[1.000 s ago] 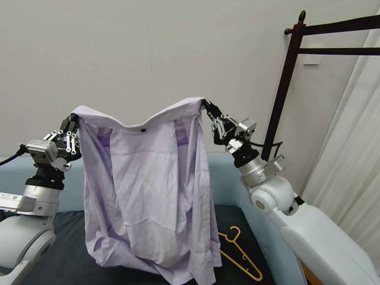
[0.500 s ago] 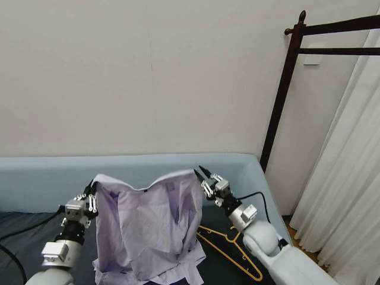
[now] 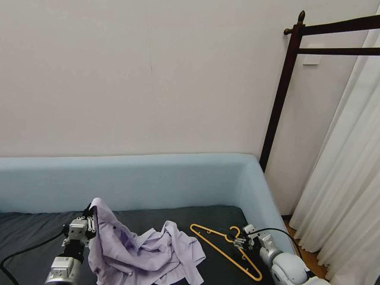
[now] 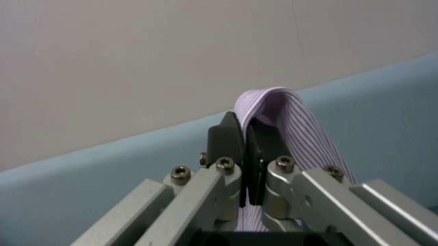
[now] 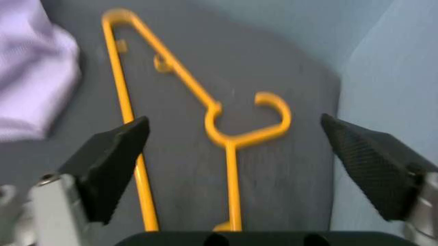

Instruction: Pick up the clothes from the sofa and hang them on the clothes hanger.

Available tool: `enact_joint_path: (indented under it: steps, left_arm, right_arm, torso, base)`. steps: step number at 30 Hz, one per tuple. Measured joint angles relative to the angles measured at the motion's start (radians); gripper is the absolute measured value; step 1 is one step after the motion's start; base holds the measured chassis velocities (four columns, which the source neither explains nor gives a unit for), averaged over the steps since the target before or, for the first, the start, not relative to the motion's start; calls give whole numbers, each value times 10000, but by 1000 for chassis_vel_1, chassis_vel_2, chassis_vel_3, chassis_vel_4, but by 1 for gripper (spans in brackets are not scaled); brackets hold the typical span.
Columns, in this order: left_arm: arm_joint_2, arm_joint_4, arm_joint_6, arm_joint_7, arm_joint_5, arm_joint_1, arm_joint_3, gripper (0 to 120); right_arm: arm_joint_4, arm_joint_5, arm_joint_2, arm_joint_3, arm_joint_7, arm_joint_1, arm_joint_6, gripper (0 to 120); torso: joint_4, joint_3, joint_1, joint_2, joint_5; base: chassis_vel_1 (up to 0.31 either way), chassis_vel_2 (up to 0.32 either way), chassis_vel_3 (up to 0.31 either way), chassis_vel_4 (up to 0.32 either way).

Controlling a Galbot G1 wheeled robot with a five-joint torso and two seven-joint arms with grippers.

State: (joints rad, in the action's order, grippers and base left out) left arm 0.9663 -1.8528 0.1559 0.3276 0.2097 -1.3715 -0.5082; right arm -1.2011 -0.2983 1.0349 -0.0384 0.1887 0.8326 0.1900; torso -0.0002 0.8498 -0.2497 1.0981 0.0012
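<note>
From the head view, the lilac shirt point(image 3: 145, 254) lies crumpled on the sofa point(image 3: 154, 178), on its dark seat. The left gripper point(image 3: 90, 215) holds one edge of it raised. The right gripper point(image 3: 242, 236) hangs by the hook of the orange hanger point(image 3: 221, 245), which lies just beside the shirt. The wooden rack point(image 3: 284, 89) stands well apart.

In the left wrist view, the jaws are pinched together on a fold of striped cloth.

In the right wrist view, the jaws stand wide apart and hold nothing, with the hanger's hook beneath them.

The shirt looks light and limp, so it would likely sag from a single pinch. The collar or shoulders seem the better hold.
</note>
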Motion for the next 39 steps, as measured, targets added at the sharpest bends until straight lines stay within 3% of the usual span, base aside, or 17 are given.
enact_joint_path:
  steps: [2,6,13,22,28,39]
  left_arm:
    - [31,-81,39,3,-1,1,-35,0]
    - [50,-211,71,43,18,-25,-117,0]
    - [95,-431,138,115,38,-115,-221,0]
    - [134,-505,148,128,45,-100,-215,0]
    - [127,-505,148,132,52,-55,-182,0]
    - [96,-553,146,133,112,-10,-159,0]
  right_arm:
    - [981,444,455,-144,329,-226,-255,100]
    - [2147,1064,952,-375,667,-559,-597,90]
    - [3631,1606,1554,-798,1005,-1068,-832,62]
    - [4358,2235,1819,-1217,1249,-1247,-929,34]
    - [4377,2648,1801,-1312,1466,-1177,-937,8]
    - [4173,3244,1731,-1501,1329,-987,-1361,4]
  torso:
    - [0,0,0,0,0]
    - [-1,1,0,0,-1]
    - [-1,0,0,0,-1]
    - [-2,1,0,0,-2]
    - [-2,1,0,0,-1]
    - [-1,2,0,-1,3]
  base:
    - [0,0,0,0]
    - [0,0,0,0]
    - [0,0,0,0]
    - [0,0,0,0]
    - [0,0,0,0]
    - [0,0,0,0]
